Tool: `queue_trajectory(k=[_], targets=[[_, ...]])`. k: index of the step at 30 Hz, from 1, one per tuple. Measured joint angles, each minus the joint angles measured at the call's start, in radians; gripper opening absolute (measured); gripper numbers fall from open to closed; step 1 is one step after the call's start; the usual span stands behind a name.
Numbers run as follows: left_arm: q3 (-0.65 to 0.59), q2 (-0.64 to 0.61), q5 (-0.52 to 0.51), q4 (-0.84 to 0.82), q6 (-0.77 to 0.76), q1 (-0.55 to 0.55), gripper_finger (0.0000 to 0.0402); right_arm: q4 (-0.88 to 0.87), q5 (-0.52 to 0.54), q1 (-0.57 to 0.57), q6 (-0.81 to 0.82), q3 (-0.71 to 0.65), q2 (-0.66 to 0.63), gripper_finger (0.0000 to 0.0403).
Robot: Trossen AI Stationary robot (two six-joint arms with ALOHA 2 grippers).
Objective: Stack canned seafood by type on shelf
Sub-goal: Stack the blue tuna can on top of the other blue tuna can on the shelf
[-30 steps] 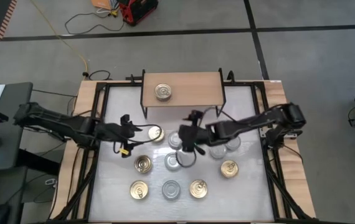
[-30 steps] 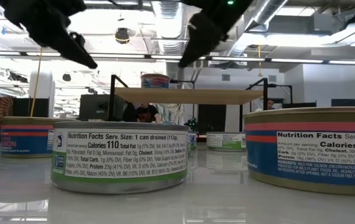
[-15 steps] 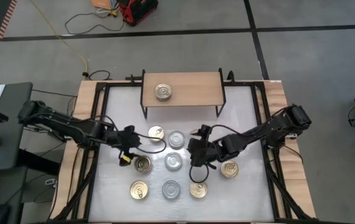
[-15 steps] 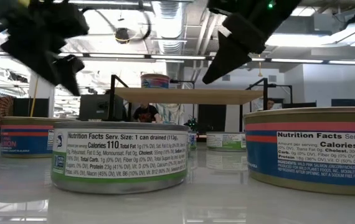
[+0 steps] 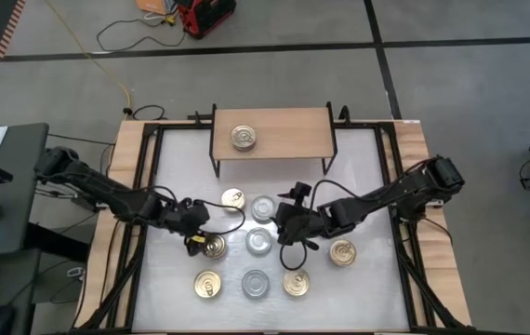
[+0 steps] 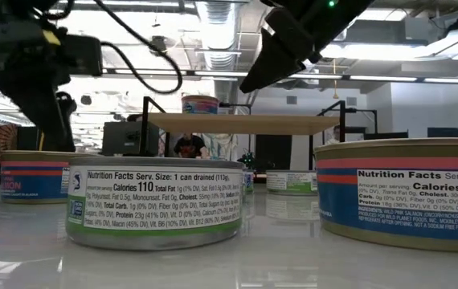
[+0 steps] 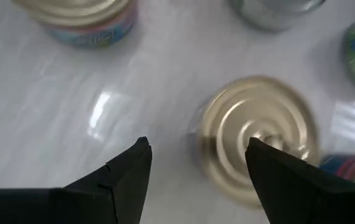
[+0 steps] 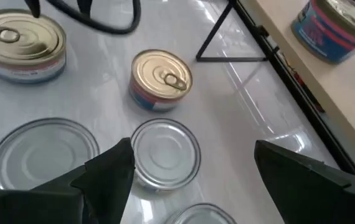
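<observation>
One can (image 5: pixel 243 138) sits on the shelf (image 5: pixel 293 130); ten more wait on the table (image 5: pixel 358 298), unsorted. The left gripper (image 5: pixel 202 244) hangs spread over a gold tin (image 7: pixel 255 134), while the right gripper (image 5: pixel 288 233) hovers wide and empty over the silver cans (image 8: pixel 164 152).

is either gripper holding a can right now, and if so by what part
Nothing is held. The left gripper is open above a gold-topped can, one finger over its lid, not gripping it. The right gripper is open above a silver-topped can.
</observation>
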Motion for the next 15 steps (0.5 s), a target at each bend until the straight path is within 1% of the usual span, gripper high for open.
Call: queue_trajectory(k=[3, 7, 11, 15], targets=[[0.000, 0.008, -0.030, 0.005, -0.058, -0.009, 0.0248, 0.043, -0.057, -0.020, -0.034, -0.012, 0.008, 0.0360], [-0.002, 0.039, -0.031, 0.006, -0.104, -0.006, 0.0248, 0.250, -0.148, -0.055, -0.100, -0.089, 0.013, 0.0360], [-0.002, 0.040, -0.030, 0.018, -0.160, -0.006, 0.0248, 0.381, -0.154, -0.065, -0.122, -0.122, 0.013, 0.0360], [-0.002, 0.040, -0.020, 0.018, -0.207, -0.005, 0.0248, 0.432, -0.185, -0.054, -0.087, -0.137, 0.013, 0.0360]])
